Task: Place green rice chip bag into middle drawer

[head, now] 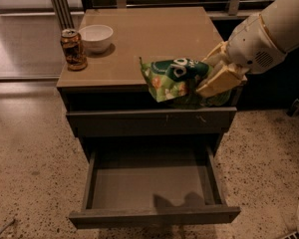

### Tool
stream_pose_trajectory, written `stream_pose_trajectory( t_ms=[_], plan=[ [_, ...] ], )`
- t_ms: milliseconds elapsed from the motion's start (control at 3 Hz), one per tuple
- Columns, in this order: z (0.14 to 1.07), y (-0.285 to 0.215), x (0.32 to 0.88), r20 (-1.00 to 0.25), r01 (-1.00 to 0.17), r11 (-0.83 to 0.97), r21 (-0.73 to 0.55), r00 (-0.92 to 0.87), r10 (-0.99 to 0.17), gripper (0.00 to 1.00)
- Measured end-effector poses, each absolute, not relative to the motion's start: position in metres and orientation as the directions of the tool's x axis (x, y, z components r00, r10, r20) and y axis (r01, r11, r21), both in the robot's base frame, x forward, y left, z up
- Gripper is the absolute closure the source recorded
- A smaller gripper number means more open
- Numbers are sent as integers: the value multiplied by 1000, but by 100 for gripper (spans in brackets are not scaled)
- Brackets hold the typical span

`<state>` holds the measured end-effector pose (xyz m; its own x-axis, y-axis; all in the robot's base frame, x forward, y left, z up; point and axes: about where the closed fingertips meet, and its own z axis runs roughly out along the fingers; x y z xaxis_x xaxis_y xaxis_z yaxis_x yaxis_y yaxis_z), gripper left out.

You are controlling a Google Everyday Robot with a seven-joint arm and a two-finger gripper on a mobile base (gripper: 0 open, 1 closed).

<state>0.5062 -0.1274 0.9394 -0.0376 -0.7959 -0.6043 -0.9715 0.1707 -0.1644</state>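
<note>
The green rice chip bag (172, 78) is a crinkled bright-green bag with white markings and chip pictures. My gripper (209, 76) is shut on its right end and holds it in the air at the cabinet's front edge, above the drawers. The middle drawer (152, 183) is pulled out below, with thin side walls and a smooth grey floor. The bag's shadow falls on the drawer floor near the front. My white arm (269, 34) reaches in from the upper right.
A brown-orange drink can (73, 49) and a white bowl (95, 37) stand at the left side of the cabinet top (149, 34). A shut drawer front (149, 121) with small pale scratch marks sits above the open drawer. Speckled floor surrounds the cabinet.
</note>
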Motion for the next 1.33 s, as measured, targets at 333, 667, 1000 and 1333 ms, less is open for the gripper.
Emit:
stream_pose_trajectory(
  t_ms=[333, 667, 1000, 1333],
  plan=[
    [893, -131, 491, -613, -968, 190, -163, -52, -788, 100],
    [834, -132, 474, -621, -957, 222, -185, -61, -781, 100],
    [759, -128, 455, -629, -952, 252, -174, -90, -772, 100],
    [671, -124, 438, -630, -956, 272, -108, -146, -763, 100]
  ],
)
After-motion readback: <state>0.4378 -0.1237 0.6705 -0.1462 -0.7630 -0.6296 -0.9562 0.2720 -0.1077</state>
